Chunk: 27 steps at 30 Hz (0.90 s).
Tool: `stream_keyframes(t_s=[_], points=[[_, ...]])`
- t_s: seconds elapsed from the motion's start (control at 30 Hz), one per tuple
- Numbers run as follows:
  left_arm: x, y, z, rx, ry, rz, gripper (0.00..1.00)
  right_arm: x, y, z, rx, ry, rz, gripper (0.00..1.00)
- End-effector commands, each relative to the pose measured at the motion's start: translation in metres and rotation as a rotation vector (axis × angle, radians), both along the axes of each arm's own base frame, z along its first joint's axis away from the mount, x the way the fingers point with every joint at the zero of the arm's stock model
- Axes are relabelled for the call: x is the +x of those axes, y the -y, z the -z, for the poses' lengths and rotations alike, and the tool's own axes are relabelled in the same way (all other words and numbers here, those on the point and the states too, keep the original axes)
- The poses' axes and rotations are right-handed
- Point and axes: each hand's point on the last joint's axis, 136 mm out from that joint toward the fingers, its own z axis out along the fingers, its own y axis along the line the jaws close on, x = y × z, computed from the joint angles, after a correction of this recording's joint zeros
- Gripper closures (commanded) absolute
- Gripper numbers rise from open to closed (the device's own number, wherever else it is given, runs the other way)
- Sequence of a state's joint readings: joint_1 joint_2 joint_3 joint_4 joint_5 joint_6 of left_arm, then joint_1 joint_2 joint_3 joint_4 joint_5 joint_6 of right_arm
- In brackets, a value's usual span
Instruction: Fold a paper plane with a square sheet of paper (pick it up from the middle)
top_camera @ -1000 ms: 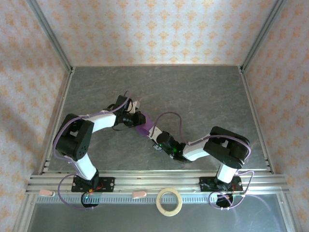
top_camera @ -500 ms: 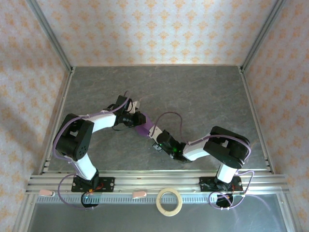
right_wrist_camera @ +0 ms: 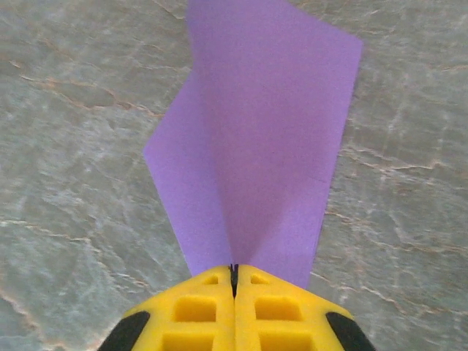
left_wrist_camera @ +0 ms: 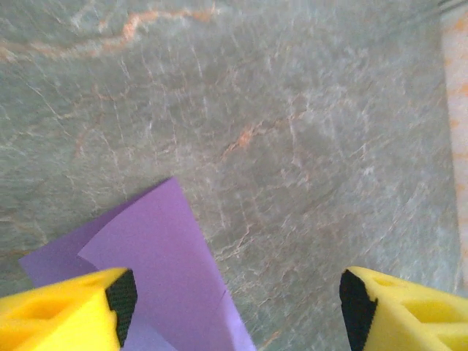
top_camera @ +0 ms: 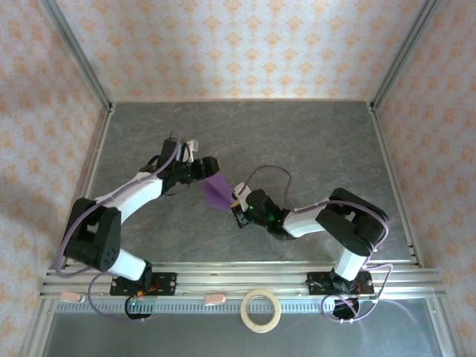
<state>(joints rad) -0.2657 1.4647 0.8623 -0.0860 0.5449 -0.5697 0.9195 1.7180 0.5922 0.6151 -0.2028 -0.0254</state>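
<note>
Nearest me, the tan tape ring [top_camera: 261, 310] sat on the front rail as before. My right gripper [right_wrist_camera: 234, 274] was clenched on the creased purple paper sheet [right_wrist_camera: 263, 146] at mid-table. My left gripper [left_wrist_camera: 234, 300] had since let go, jaws spread, just beside the sheet's far corner. Beyond lay open grey marbled tabletop [top_camera: 312, 134] up to the back wall.

creased purple paper [left_wrist_camera: 157, 270] sits beside parted yellow fingers [left_wrist_camera: 58, 314].
</note>
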Motion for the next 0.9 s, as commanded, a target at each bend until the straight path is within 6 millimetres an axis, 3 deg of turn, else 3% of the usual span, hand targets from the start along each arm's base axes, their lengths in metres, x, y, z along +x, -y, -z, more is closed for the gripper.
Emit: stream_keyframes(t_s=[0.0,0.27,0.53,0.87], points=[[-0.006,-0.017,0.003,0.029,-0.011,-0.080,0.22,-0.007,-0.011,-0.010,0.085,-0.107,-0.035,1.00],[-0.011,-0.019,-0.002,0.014,0.006,-0.077,0.22,-0.003,-0.013,-0.007,0.089,-0.151,-0.027,1.00],[-0.014,-0.012,0.026,-0.013,-0.079,-0.059,0.20,0.008,-0.007,-0.009,0.055,-0.080,0.015,0.94],[-0.011,-0.002,0.057,-0.059,-0.171,-0.044,0.21,0.006,-0.006,-0.005,-0.037,0.008,0.024,0.91]])
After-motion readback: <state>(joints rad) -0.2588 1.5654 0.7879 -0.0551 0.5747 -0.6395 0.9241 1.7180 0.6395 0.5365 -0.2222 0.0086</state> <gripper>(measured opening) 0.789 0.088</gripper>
